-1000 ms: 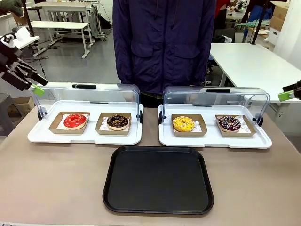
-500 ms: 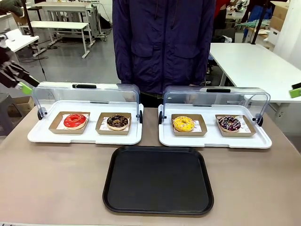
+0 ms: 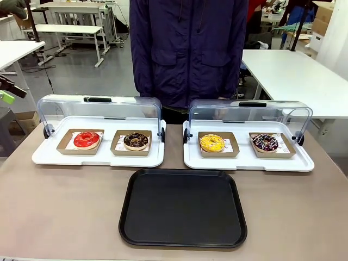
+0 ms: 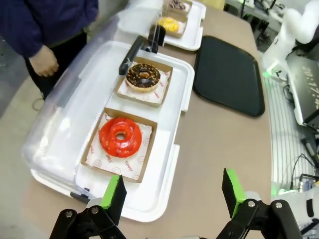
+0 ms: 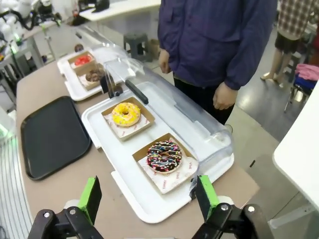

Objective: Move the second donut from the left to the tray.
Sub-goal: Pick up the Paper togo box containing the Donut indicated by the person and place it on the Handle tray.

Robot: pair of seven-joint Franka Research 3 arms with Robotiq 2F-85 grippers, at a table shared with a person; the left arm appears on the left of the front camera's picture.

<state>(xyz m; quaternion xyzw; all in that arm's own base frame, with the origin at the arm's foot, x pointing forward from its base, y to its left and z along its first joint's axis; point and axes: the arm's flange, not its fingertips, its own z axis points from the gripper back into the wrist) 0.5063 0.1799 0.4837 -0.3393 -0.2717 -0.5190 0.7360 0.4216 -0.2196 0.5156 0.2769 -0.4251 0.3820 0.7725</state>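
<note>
The second donut from the left [image 3: 136,141], dark chocolate with light specks, sits in a brown cardboard holder on the left white tray, beside the red donut. It also appears in the left wrist view [image 4: 143,77] and far off in the right wrist view [image 5: 93,75]. The black tray [image 3: 183,207] lies empty at the table's front middle [image 4: 229,74] [image 5: 52,137]. My left gripper [image 4: 172,191] hovers open above the table's left end, well short of the donuts; one of its green pads [image 3: 5,97] peeks in at the front view's left edge. My right gripper [image 5: 149,196] hangs open above the table's right end.
Two white trays [image 3: 38,157] [image 3: 304,163] have their clear domed lids swung up at the back. They also hold a red donut [image 3: 86,140], a yellow donut [image 3: 212,143] and a sprinkled donut [image 3: 265,142]. A person in a dark jacket [image 3: 190,54] stands at the far edge, hands down.
Both grippers have drawn outward from the table: the left one slid to the picture's left edge, the right one left the front view on the right. Donuts and tray have not moved.
</note>
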